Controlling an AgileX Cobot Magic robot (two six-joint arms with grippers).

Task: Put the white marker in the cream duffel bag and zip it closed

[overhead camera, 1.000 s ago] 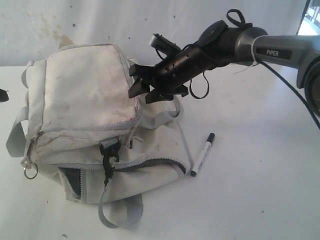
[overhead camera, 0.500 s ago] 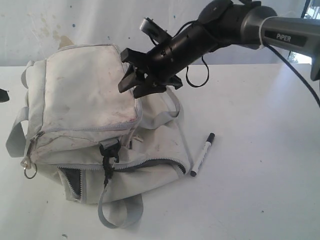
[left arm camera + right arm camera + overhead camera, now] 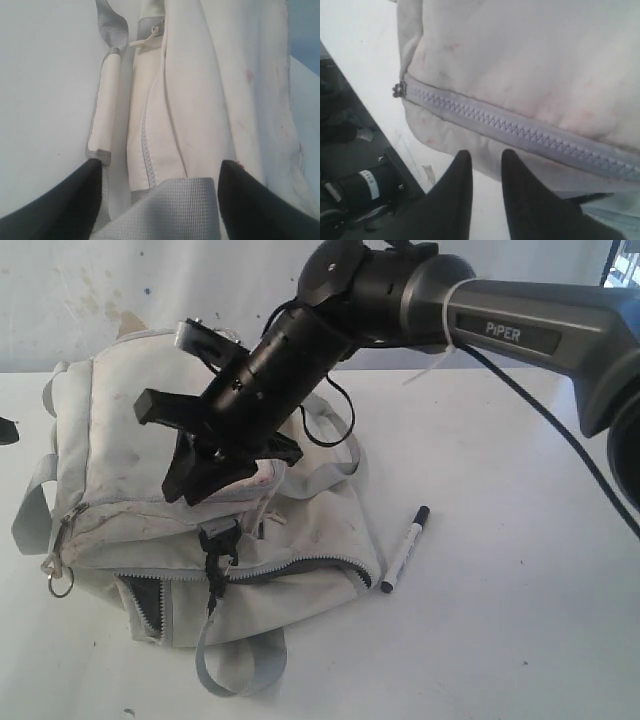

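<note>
Right hand over cream duffel bag top, fingers nearly together, pinching nothing; left hand spread wide, grey strap between fingers, not gripped. Bag: soft, floppy, likely shifts when tugged; best held near zipper. White marker on tabletop just beside bag: light, rigid, smooth, may roll; take mid-barrel. Count: one bag, one marker, two hands

Wrist views close on cream duffel bag
</note>
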